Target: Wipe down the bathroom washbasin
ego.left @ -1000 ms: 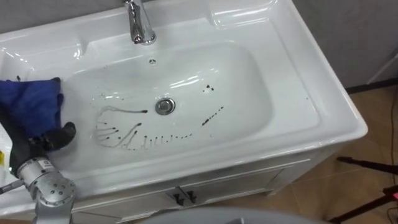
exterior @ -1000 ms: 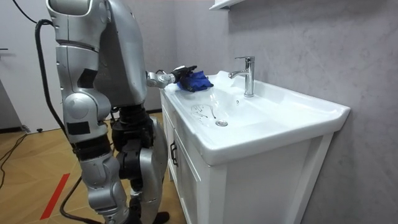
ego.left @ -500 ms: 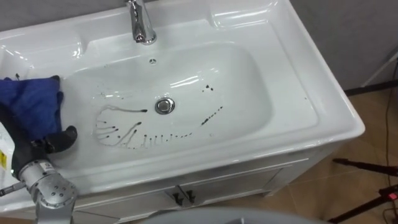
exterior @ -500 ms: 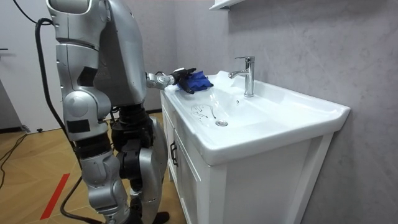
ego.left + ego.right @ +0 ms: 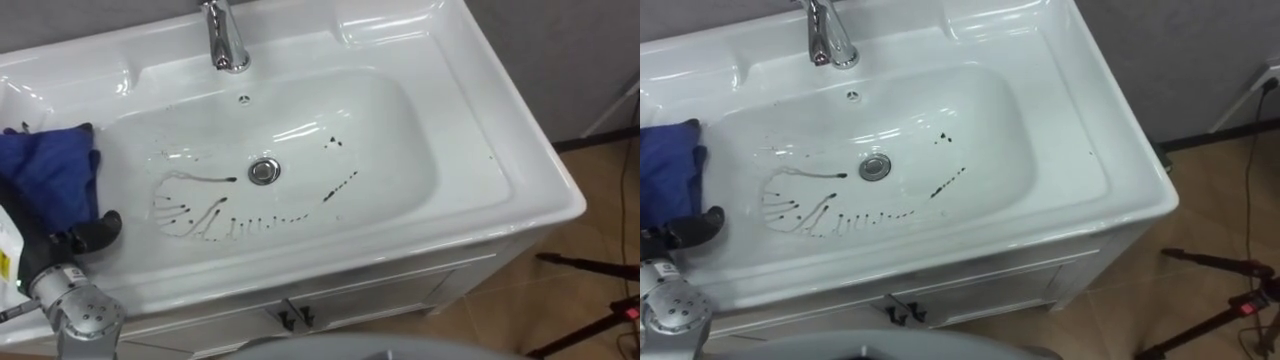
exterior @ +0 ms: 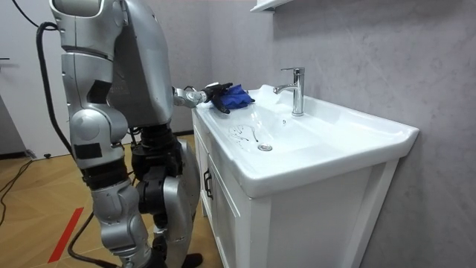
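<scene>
- Left eye view: left hand (image 5: 82, 234) sits on the left rim of the white basin (image 5: 500, 150). Its thumb is curled and it is open on the blue cloth (image 5: 45, 170), which is bunched beside and under the hand.
- The dark marks (image 5: 215, 215) lie down in the bowl, to the hand's right. Their long axis runs left to right along the near slope, from near the hand to past the drain (image 5: 263, 171).
- 1 smaller streak (image 5: 342, 185) sits further right, well apart from the cloth.
- The bowl holds only the marks and the drain. The faucet (image 5: 225, 40) stands on the far rim.
- Right eye view: same layout. The cloth (image 5: 665, 165) is on the left rim, the left hand (image 5: 685, 232) is just beside it, and the marks (image 5: 820, 210) are to the right of both.
- Room view: the robot stands at the basin's end on the room view's left, with the hand (image 6: 210, 91) and cloth (image 6: 236, 97) over that rim.
- Judgement: wiping is not yet started. The left hand is the near one, so the next move is down and right into the bowl.
</scene>
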